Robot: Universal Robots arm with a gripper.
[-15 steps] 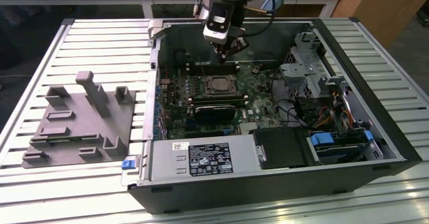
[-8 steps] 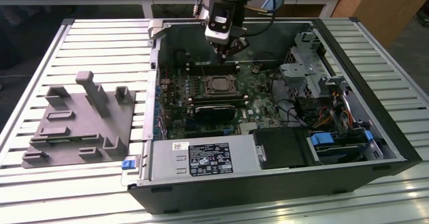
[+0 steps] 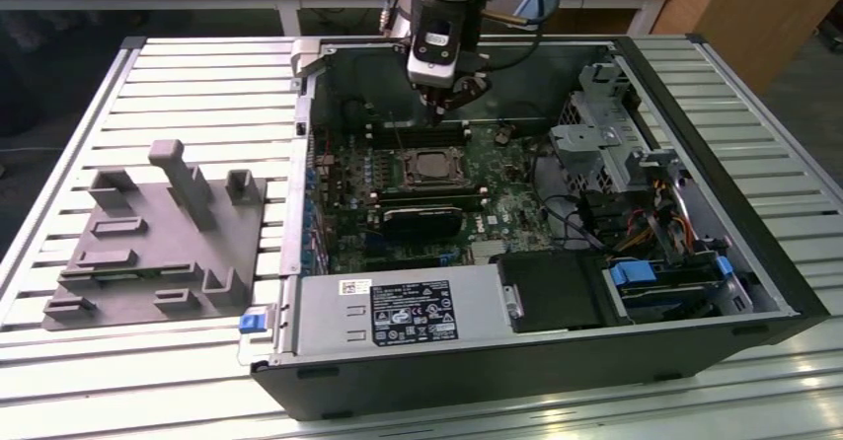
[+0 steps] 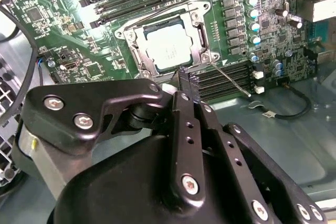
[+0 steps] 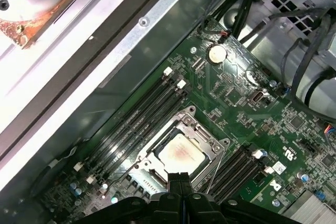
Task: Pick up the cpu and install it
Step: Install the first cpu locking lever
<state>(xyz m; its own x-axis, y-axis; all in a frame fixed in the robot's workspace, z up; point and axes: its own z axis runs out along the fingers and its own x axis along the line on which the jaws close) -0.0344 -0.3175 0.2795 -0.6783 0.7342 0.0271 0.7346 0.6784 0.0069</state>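
Both wrist views showed the cpu [image 4: 169, 48] [image 5: 180, 153] seated in its socket [image 4: 137, 51] [image 5: 207, 139] on the motherboard [image 3: 395, 203]. The gripper [image 4: 186, 80] [image 5: 179, 178] [image 3: 441, 114] hovered above it, empty, its jaws pressed together. Exterior view placed it inside the open case [image 3: 737, 253].

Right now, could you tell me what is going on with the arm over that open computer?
The arm's gripper hangs inside the open computer case, above the motherboard. Its fingers are closed together and hold nothing. The cpu already sits in the socket frame, silvery top showing in both wrist views.
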